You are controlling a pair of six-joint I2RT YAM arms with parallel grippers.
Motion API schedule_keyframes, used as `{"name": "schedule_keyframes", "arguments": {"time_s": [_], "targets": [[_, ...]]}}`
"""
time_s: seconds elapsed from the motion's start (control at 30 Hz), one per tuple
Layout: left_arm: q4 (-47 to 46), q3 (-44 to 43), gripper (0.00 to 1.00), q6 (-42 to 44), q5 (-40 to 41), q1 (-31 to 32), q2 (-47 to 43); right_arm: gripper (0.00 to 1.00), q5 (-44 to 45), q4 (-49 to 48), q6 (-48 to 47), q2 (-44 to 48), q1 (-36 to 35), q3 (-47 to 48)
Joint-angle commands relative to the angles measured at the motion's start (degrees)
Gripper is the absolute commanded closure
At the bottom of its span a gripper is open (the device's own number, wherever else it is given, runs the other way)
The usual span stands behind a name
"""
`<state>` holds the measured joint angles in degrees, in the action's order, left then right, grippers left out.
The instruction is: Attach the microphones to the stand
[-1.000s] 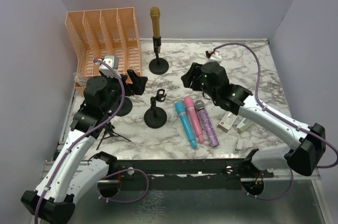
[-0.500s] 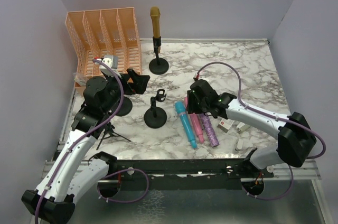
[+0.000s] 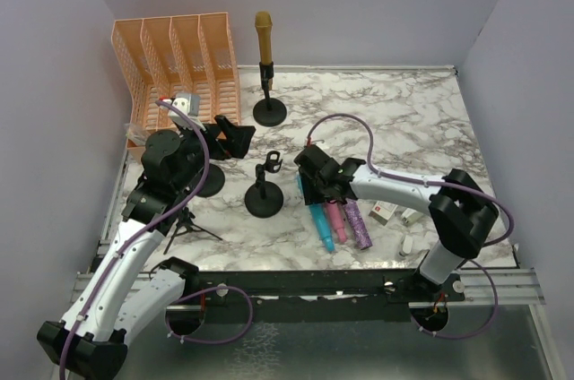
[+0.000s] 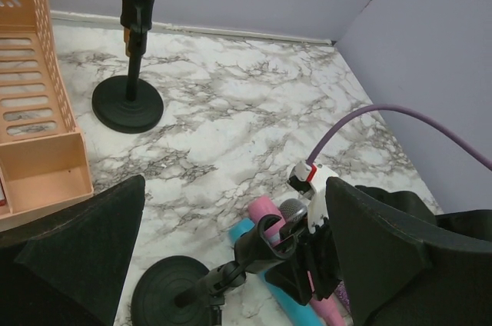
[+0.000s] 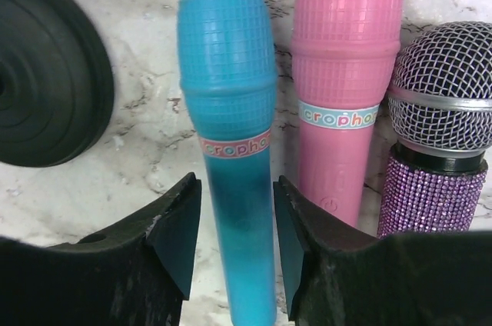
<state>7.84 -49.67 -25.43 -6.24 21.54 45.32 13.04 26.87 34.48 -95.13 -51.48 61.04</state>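
Straddling the blue microphone [image 5: 231, 149], the right arm's fingers [image 5: 175, 234] stand half-open on either side of its handle, its long axis running between them. It lies flat on the tabletop [image 5: 138, 134] beside the pink microphone [image 5: 346, 72]. The left fingers [image 4: 84, 226] are wide, empty and farther off.

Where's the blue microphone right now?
In the overhead view the blue microphone lies flat on the marble table, toward its near edge, between the empty black stand and the pink microphone. The right claw straddles its handle.
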Motion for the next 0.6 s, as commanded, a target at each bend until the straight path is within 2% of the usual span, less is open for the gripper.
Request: {"name": "schedule_keyframes", "arguments": {"time_s": [0.0,0.23,0.37,0.5,0.57], "targets": [[-1.72,0.71,0.01,-0.49,-1.56,0.03,0.49,0.54,1.07,3.26,-0.87,-3.44,-1.24,2.95],[-2.84,1.85,0.01,-1.44,-1.15,0.06,0.14,0.57,-0.13,2.74,-0.88,-7.63,-2.37,3.75],[-2.25,1.71,0.01,-1.38,-1.16,0.06,0.15,0.67,0.64,2.64,-0.37,-8.34,-2.56,4.29],[-2.13,1.72,0.01,-1.61,-1.05,0.06,0.36,0.70,0.83,2.42,-0.23,-9.41,-2.54,4.90],[-2.12,1.68,0.01,-1.89,-1.39,0.08,0.47,0.79,2.02,2.73,0.20,-9.75,-2.55,5.04]]}}
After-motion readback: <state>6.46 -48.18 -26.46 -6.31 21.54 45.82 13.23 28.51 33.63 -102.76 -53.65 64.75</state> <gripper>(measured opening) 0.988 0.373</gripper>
